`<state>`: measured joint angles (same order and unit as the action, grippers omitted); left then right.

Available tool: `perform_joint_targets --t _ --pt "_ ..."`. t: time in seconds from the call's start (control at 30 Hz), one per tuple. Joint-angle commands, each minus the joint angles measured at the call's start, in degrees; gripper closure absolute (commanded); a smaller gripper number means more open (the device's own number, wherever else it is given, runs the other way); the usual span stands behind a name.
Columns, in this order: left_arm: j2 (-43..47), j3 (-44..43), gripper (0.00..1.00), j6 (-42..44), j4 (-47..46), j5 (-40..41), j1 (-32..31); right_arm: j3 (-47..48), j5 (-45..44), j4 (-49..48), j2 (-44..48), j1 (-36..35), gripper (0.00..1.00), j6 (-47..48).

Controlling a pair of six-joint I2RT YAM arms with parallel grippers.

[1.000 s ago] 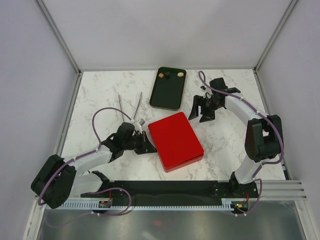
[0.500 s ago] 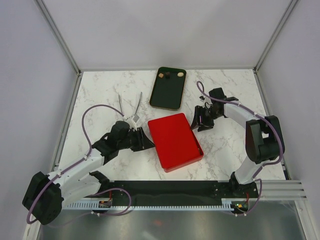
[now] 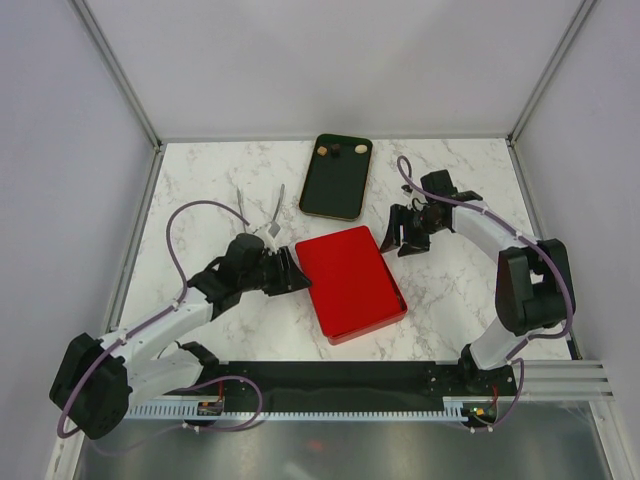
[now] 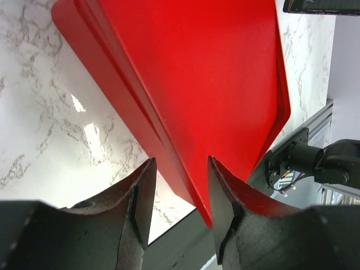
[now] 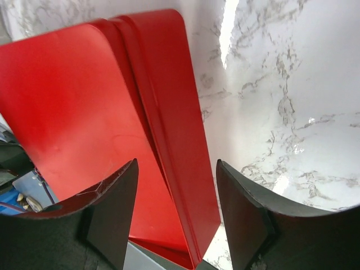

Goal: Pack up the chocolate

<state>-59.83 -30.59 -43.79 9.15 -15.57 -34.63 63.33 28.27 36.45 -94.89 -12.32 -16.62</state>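
Observation:
The chocolate, three tiny tan and dark pieces (image 3: 338, 151), lies at the far end of a black tray (image 3: 337, 185). A red box (image 3: 350, 283) with its lid askew lies mid-table. My left gripper (image 3: 296, 272) is open at the box's left edge. In the left wrist view the box's rim (image 4: 185, 84) runs between its fingers (image 4: 140, 197), midway (image 4: 180, 191). My right gripper (image 3: 398, 236) is open at the box's far right corner. In the right wrist view the box's side wall (image 5: 174, 140) lies between its fingers (image 5: 242, 208), midway (image 5: 177, 197).
Metal tongs (image 3: 262, 215) lie on the marble table (image 3: 200, 190) just beyond my left gripper. White walls close in the table on the left, back and right. A black rail (image 3: 340, 378) runs along the near edge.
My right gripper has shifted slightly at the box's far right corner. My left gripper has shifted up along the box's left edge. The box's lid has shifted slightly.

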Motion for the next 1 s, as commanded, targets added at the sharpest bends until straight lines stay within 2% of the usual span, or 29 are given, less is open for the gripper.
perform_joint_targets --t 0.0,0.27,0.43,0.97 --pt "0.95 -3.6 0.5 2.66 1.4 3.0 -0.35 3.99 -0.41 0.47 2.43 -0.16 0.34 -0.25" --pt "-7.13 -4.75 0.52 4.06 -0.17 3.18 -0.26 5.57 -0.06 1.43 3.75 -0.08 0.31 -0.34" --pt "-10.3 -4.57 0.61 3.98 -2.2 2.13 -0.35 4.88 0.03 1.52 4.19 -0.16 0.3 -0.25" --pt "-10.3 -0.09 0.69 0.73 -7.82 -4.81 -1.22 -0.75 -1.11 0.64 7.08 -0.16 0.29 -1.12"
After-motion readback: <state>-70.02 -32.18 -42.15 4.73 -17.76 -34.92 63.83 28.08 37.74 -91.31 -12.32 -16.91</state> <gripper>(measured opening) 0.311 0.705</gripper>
